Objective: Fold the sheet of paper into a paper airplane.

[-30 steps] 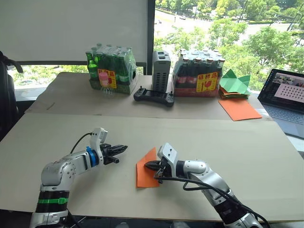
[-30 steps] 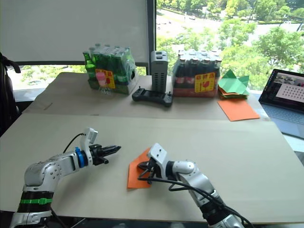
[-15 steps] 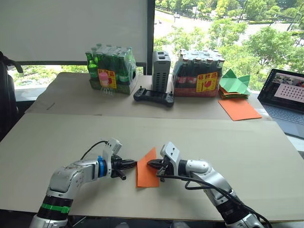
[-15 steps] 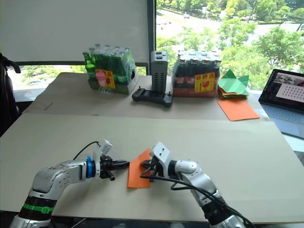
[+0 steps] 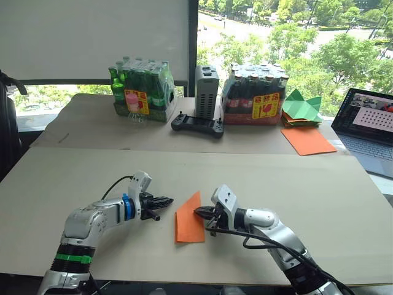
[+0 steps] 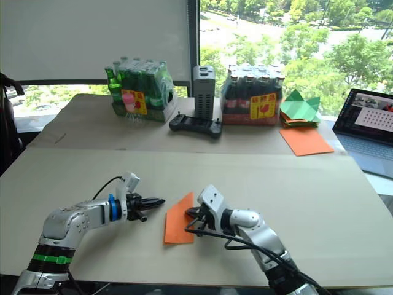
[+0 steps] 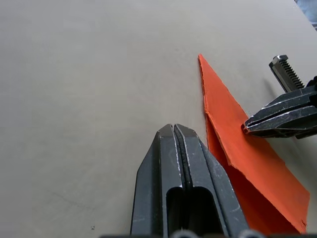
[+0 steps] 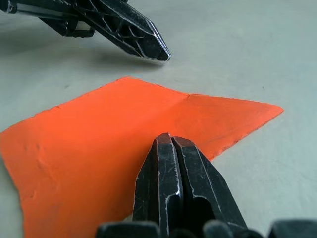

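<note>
Pinning the sheet of paper [image 5: 188,219], a flat pointed wedge on the table [image 5: 276,178], the right gripper [image 5: 201,213] presses closed tips on its right edge, likely as an anchor, while the left gripper [image 5: 166,201], fingers together and empty, hovers just off its left edge.

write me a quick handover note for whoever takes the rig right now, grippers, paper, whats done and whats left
Left gripper: jaws shut, empty, just off the left edge of the sheet of paper, not touching it.
Right gripper: jaws shut, tips at the paper's right edge; whether they pinch it or only press on it cannot be told.
Paper: on the near board, partly folded into a layered pointed wedge, point toward the far side.
Done: first folds only.
Left: the remaining folds to make a narrow dart with wings.
Spare orange sheet and green paper shapes sit far right, untouched.
</note>
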Controlling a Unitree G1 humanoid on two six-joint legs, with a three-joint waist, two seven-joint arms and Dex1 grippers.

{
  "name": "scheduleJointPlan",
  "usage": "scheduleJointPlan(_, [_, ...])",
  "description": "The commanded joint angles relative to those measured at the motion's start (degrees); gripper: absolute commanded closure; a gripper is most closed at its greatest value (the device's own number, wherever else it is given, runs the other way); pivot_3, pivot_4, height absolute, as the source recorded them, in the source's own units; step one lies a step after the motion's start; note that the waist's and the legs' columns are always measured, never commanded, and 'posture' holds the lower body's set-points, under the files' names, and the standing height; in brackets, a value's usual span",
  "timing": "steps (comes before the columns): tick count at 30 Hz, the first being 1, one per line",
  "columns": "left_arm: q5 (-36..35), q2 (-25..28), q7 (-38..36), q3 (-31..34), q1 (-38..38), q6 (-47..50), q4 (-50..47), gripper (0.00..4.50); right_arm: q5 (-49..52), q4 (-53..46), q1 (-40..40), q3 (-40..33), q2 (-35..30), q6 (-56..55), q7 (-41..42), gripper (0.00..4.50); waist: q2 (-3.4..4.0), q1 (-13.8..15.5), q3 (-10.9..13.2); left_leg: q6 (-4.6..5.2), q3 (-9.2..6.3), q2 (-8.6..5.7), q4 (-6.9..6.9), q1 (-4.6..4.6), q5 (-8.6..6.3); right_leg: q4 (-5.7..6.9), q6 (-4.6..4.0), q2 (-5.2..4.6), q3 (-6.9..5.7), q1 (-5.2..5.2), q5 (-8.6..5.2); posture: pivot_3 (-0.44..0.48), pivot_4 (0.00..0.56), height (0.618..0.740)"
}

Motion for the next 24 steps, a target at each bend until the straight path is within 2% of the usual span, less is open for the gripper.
scheduleJointPlan(1, [-3.78,-0.34,-0.94,2.61,-0.29,1.41,-3.95,4.46,-0.71,-1.13,0.92,0.55,-0.66,0.32,0.07,4.48,0.0,0.03,0.0,0.0,0.0,0.0,0.0,0.0,0.0,0.0,0.0,0.0,0.0,0.0,0.0,0.0,0.15,0.74])
scheduleJointPlan(9, [-10.41,-1.58,0.28,4.7,0.19,5.81,-10.13,4.46,-0.94,-0.81,0.65,0.85,-0.55,0.3,0.49,4.48,0.0,0.01,0.0,0.0,0.0,0.0,0.0,-0.01,0.0,0.0,0.0,0.0,0.0,0.0,0.0,0.0,0.15,0.74])
scheduleJointPlan(18, [-9.67,-1.3,-0.24,0.11,3.97,6.36,-13.66,4.46,-1.27,-0.28,0.09,0.92,-0.06,0.2,0.67,4.48,0.0,-0.01,0.0,0.0,0.0,0.0,0.0,0.01,0.0,-0.01,0.0,0.0,0.01,0.01,0.0,0.0,0.15,0.74])
scheduleJointPlan(24, [-6.97,0.02,-0.74,-2.81,4.28,4.47,-11.5,4.46,-1.26,-0.46,0.32,0.59,0.03,0.28,0.44,4.48,0.0,-0.06,0.0,0.0,0.0,0.0,0.0,0.02,0.0,-0.01,0.0,0.01,0.02,0.01,0.0,0.0,0.15,0.74])
